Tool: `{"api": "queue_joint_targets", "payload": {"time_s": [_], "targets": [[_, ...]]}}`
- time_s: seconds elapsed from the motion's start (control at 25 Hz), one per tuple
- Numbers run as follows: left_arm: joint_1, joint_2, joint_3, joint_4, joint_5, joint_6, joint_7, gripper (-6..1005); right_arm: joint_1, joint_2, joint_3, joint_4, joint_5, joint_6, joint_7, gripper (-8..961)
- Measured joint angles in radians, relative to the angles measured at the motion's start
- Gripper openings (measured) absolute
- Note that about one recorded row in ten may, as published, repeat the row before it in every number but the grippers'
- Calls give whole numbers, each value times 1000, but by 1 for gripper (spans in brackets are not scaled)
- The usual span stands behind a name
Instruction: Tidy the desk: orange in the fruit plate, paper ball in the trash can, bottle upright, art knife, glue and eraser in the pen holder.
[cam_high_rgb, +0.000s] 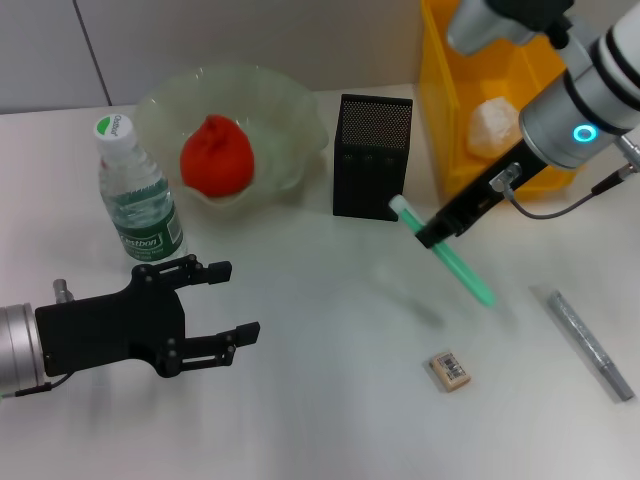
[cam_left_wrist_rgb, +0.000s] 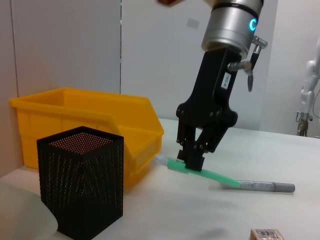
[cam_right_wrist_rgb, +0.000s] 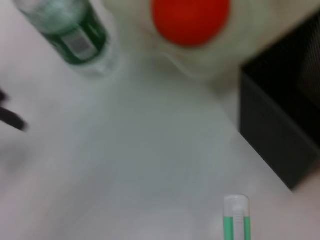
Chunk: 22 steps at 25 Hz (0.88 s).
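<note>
My right gripper (cam_high_rgb: 437, 234) clamps the slim green glue stick (cam_high_rgb: 455, 257), lifted beside the black mesh pen holder (cam_high_rgb: 371, 155); left gripper (cam_high_rgb: 225, 305) idle, fingers spread.

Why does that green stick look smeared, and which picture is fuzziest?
Head view: the green stick in the right gripper shows motion blur, with a faint shadow on the table. Right wrist view: everything is soft, the bottle and orange included. Left wrist view: sharpest.
</note>
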Motion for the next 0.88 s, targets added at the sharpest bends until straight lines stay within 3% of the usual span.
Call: {"api": "queue_joint_targets", "payload": {"time_s": [0.2, 0.6, 0.88], "targets": [[-2, 0, 0, 0, -1, -1, 0, 802, -54, 1, 53, -53, 119, 12, -108, 163], [-9, 0, 0, 0, -1, -5, 0, 802, -198, 0, 223, -66, 544, 20, -456, 163], [-17, -2, 0, 0, -1, -5, 5, 802, -227, 1, 312, 7, 684, 69, -592, 163]]}}
